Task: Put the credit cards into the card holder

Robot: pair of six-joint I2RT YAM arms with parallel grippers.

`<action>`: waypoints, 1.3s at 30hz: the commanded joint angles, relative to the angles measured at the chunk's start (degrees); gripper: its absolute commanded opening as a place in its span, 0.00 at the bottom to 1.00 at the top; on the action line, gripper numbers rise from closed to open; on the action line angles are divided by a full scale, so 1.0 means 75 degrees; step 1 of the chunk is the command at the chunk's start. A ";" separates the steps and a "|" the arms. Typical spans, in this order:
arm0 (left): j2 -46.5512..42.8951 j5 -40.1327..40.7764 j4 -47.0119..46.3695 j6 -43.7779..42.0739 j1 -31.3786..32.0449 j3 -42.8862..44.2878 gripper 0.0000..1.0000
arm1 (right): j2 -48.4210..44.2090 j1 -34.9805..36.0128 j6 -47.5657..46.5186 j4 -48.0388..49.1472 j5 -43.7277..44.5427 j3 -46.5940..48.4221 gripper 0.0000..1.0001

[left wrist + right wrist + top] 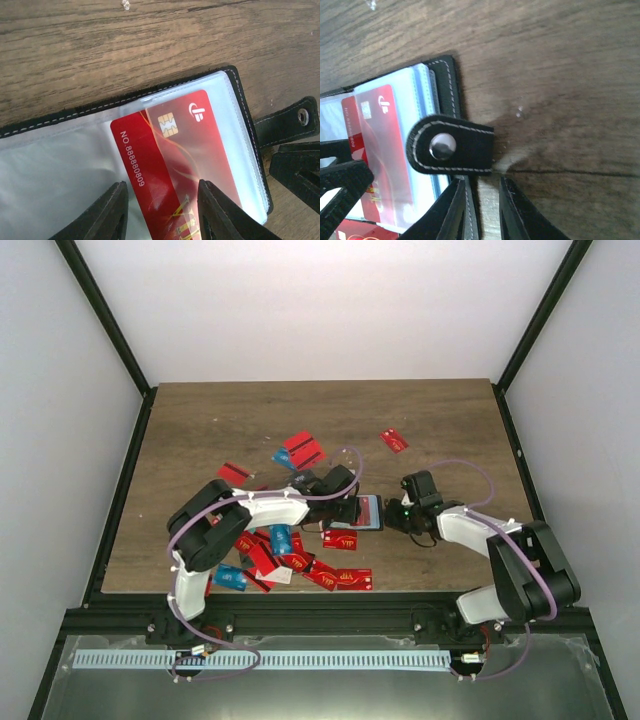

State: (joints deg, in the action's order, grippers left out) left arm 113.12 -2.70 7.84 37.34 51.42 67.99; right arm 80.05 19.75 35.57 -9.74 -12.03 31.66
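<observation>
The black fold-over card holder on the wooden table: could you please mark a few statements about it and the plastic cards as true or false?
1. The black fold-over card holder lies open on the wooden table. True.
2. A blue card sits in its clear pocket. False: a red plastic chip card is partly inside that pocket.
3. The holder's snap strap is fastened. False: it is undone.
4. Loose red and blue cards lie scattered on the table. True.
</observation>
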 commanded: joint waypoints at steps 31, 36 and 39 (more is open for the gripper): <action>0.0588 -0.0798 -0.0592 0.1277 0.0382 0.0511 0.32 | 0.0526 0.0034 0.0099 0.0590 -0.0280 -0.0065 0.15; 0.0641 -0.0944 -0.0670 0.1901 0.0384 0.0510 0.33 | 0.0401 0.0033 0.0238 0.0649 -0.0342 -0.0186 0.15; 0.0676 -0.1135 -0.0673 0.2114 0.0397 0.0569 0.37 | 0.0306 0.0039 0.0367 0.0748 -0.0411 -0.0307 0.15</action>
State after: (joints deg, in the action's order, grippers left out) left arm 116.79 -2.76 6.44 48.49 52.31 72.25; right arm 83.05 19.64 36.84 -3.29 -13.28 31.31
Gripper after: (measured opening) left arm 0.350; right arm 0.148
